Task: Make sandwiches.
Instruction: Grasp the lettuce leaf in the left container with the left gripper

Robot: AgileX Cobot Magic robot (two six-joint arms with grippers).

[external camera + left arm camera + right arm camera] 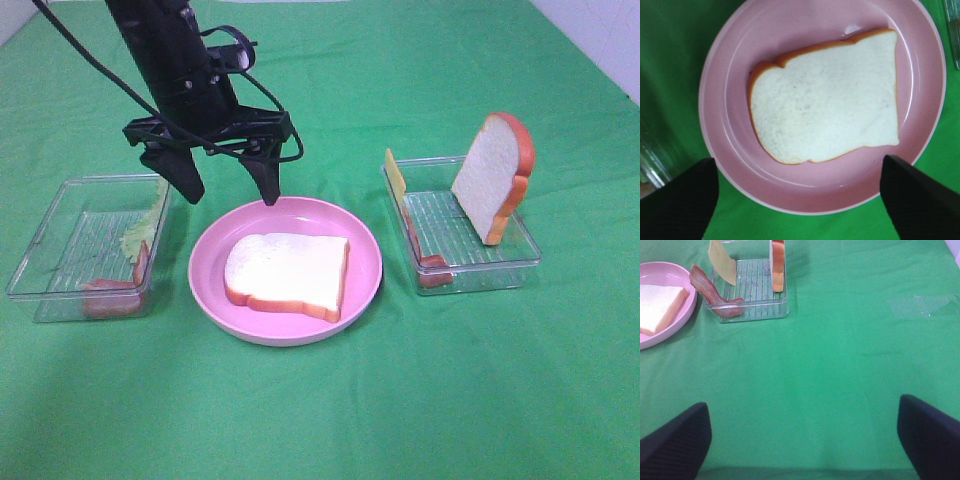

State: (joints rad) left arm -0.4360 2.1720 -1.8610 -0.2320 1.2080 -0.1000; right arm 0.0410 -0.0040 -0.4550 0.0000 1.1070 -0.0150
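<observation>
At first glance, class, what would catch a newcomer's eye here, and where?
The pink plate in the middle holds one bread slice lying flat. The left gripper hangs open by the plate's far rim. A second slice stands tilted in the right tray.

Matte black throughout, with a thick, boxy left arm (170,50) ending in a flat crossbar (210,128) and a left gripper (231,197) of two tapering, wedge-shaped fingers (186,175). Trails thin black cables (80,55) along the arm and in loops around the wrist. Shows finely cross-hatched, round-edged finger pads (677,200) close up, on the right gripper (801,405) as well.
</observation>
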